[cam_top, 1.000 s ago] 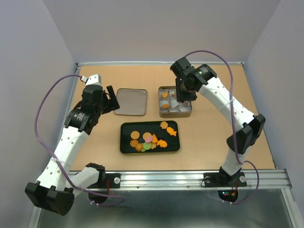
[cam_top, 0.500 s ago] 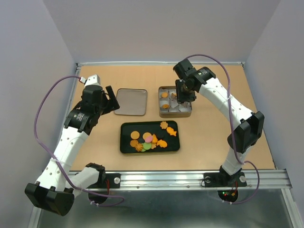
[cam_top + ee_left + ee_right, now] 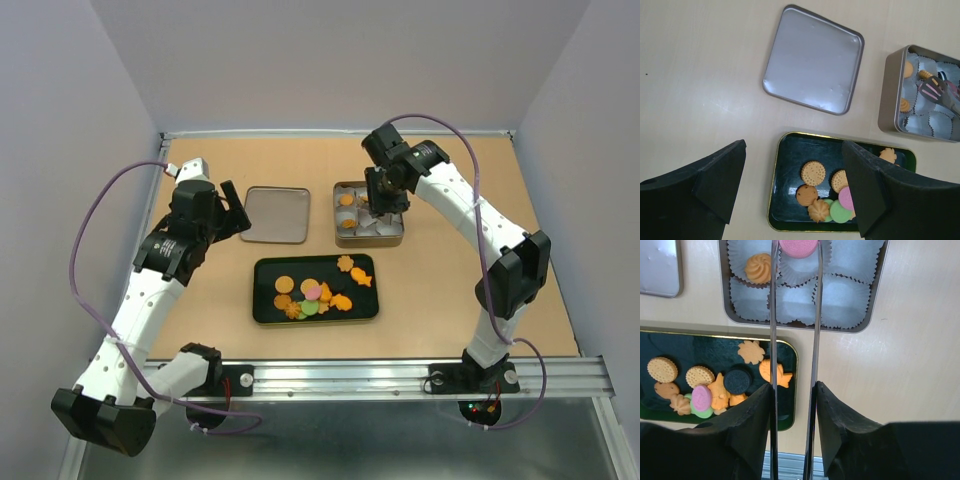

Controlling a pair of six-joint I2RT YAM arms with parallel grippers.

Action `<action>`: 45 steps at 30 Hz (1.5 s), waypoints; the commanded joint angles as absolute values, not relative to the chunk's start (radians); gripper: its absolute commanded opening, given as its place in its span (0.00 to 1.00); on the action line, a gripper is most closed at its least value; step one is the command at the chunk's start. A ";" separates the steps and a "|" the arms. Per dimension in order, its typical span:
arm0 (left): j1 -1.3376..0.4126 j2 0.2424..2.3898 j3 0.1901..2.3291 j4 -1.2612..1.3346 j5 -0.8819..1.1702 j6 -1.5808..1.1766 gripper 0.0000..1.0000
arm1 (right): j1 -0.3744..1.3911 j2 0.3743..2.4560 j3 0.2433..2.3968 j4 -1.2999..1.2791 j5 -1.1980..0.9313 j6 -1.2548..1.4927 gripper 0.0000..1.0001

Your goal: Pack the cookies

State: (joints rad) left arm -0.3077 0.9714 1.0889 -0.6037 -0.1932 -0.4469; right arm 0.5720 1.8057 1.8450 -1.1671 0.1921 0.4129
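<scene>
Pale walls box in a tan table (image 3: 450,300). Toward its far edge the tin (image 3: 860,329) lies open, so the right gripper (image 3: 792,396), clenched on thin tongs (image 3: 773,340), can set a pinched pink cookie (image 3: 798,247) into a paper cup (image 3: 842,295). More cookies (image 3: 700,385) wait in the dark tray (image 3: 670,345) nearer the near edge. The left gripper (image 3: 794,165) hangs released beside the lid's left edge. Bare tabletop lies toward the right edge.

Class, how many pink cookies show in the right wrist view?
2. One pink cookie is pinched in the tongs over the tin; a second pink cookie lies piled in the black tray. Others may be hidden.
</scene>
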 commanded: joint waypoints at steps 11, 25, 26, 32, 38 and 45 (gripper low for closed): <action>-0.311 1.043 1.200 -0.591 -0.219 -0.437 0.88 | 0.548 1.807 1.900 -1.152 0.201 0.371 0.59; -0.311 1.078 1.192 -0.561 -0.203 -0.431 0.88 | 0.610 1.712 1.950 -1.218 0.071 0.413 0.58; -0.311 1.081 1.190 -0.557 -0.199 -0.431 0.88 | 0.627 1.700 1.938 -1.218 0.066 0.420 0.58; -0.311 1.078 1.167 -0.534 -0.181 -0.439 0.88 | 0.768 1.622 1.804 -1.197 0.058 0.506 0.58; -0.311 1.054 1.134 -0.528 -0.172 -0.436 0.88 | 0.870 1.582 1.770 -1.195 0.040 0.592 0.57; -0.311 1.008 1.097 -0.537 -0.169 -0.431 0.88 | 0.986 1.563 1.733 -1.224 0.054 0.673 0.56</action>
State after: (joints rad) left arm -0.3077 1.0595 1.1137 -0.5579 -0.1688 -0.4431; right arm 0.9321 1.6115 1.7588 -1.2236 0.0483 0.6048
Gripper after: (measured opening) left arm 0.883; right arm 0.566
